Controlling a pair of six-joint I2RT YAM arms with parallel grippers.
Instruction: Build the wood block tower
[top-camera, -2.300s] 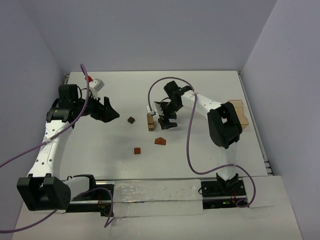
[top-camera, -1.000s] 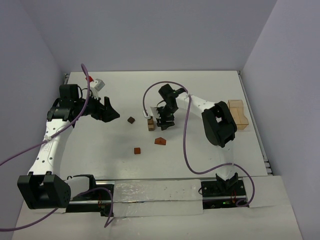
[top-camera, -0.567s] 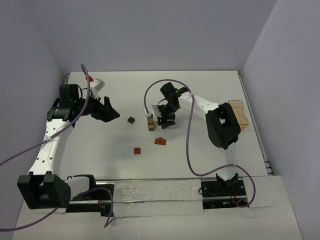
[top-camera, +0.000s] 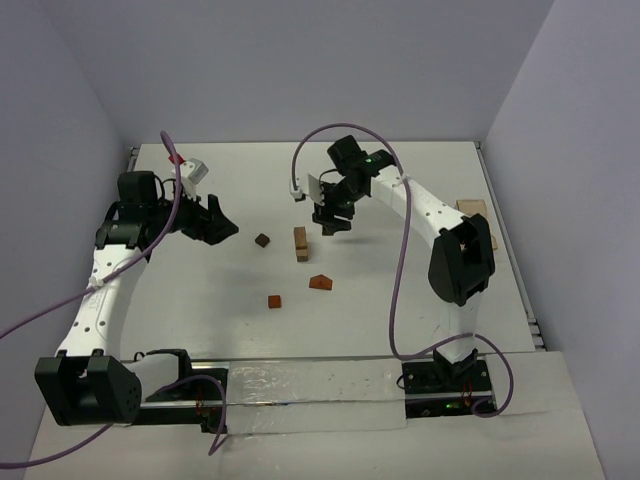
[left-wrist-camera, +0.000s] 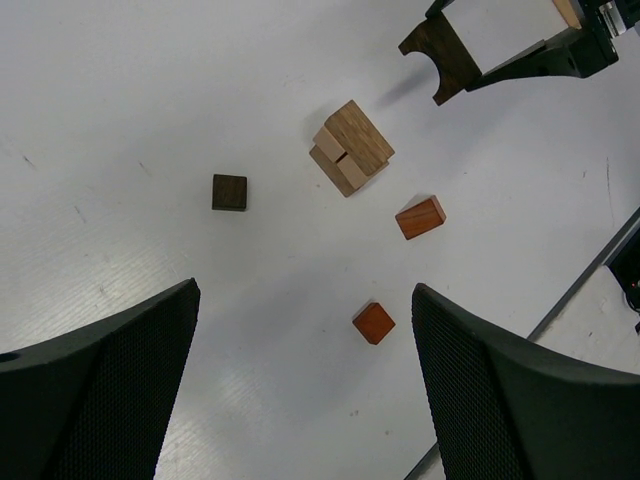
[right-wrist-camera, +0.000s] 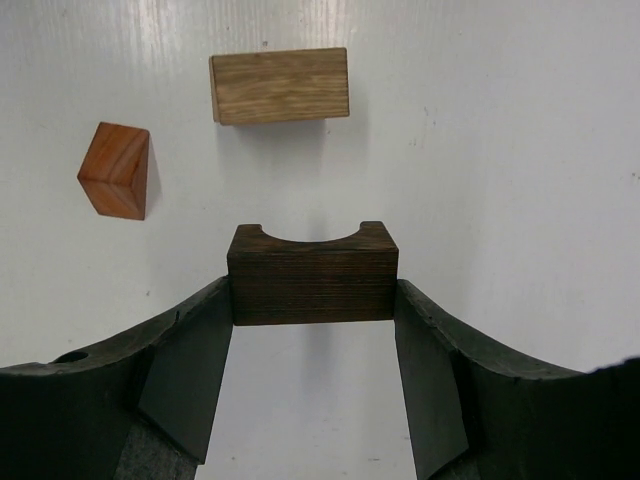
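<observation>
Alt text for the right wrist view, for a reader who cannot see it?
The right gripper clamps a dark arch block between its fingers, curved cutout facing away. Beyond it on the white table lie a light tan block and, left of it in the picture, a reddish-brown block.

the wood block tower (top-camera: 300, 243) is standing mid-desk (top-camera: 200, 290). a lone cube (top-camera: 262, 240) is lying just left of it. a peaked block (top-camera: 320, 283) is lying nearer the arm bases, and a near cube (top-camera: 274, 301) left of that. the right pincer (top-camera: 330, 222) is holding an arch block (right-wrist-camera: 312, 275) behind and right of the tower, seemingly above the desk. a box (top-camera: 478, 208) is sitting at the right edge.
</observation>
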